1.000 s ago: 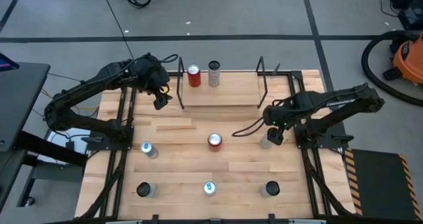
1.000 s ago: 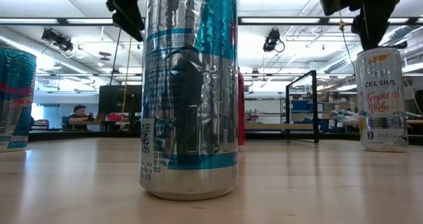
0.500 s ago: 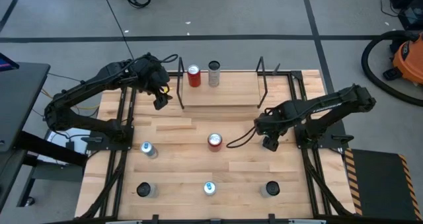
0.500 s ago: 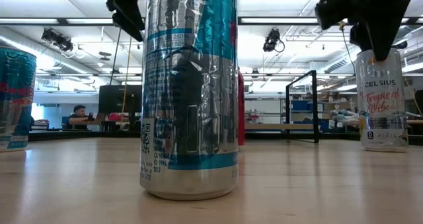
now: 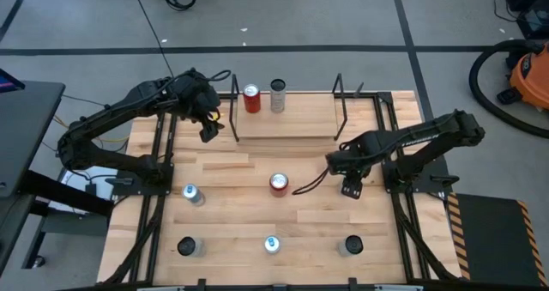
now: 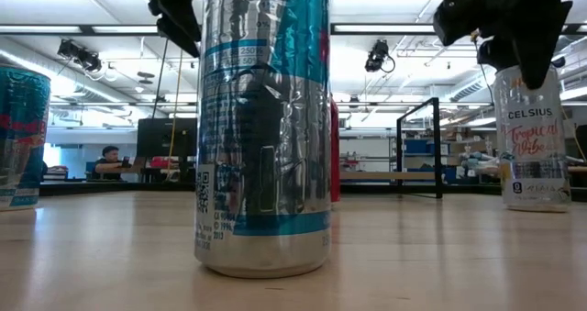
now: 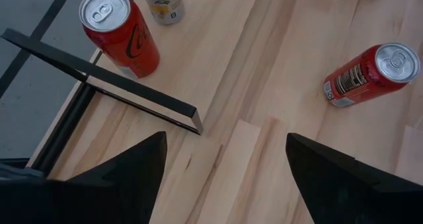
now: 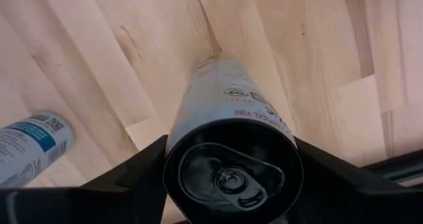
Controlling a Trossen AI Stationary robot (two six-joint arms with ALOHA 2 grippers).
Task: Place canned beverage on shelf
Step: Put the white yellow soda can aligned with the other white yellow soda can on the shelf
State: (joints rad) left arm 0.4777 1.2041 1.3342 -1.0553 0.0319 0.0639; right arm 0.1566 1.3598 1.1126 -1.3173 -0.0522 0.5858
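Right gripper (image 5: 350, 188) shifted inward from its earlier spot, now directly over the pale Celsius can (image 6: 535, 137), jaws narrowed from wide to pressing both sides of the can top (image 8: 231, 171), can slightly displaced on the bench (image 5: 249, 158)

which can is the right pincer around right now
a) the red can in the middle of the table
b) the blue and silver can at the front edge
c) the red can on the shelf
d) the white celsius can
d: in the right wrist view the right pincer has a finger on either side of the white Celsius can, and the low view shows it at that can's top.
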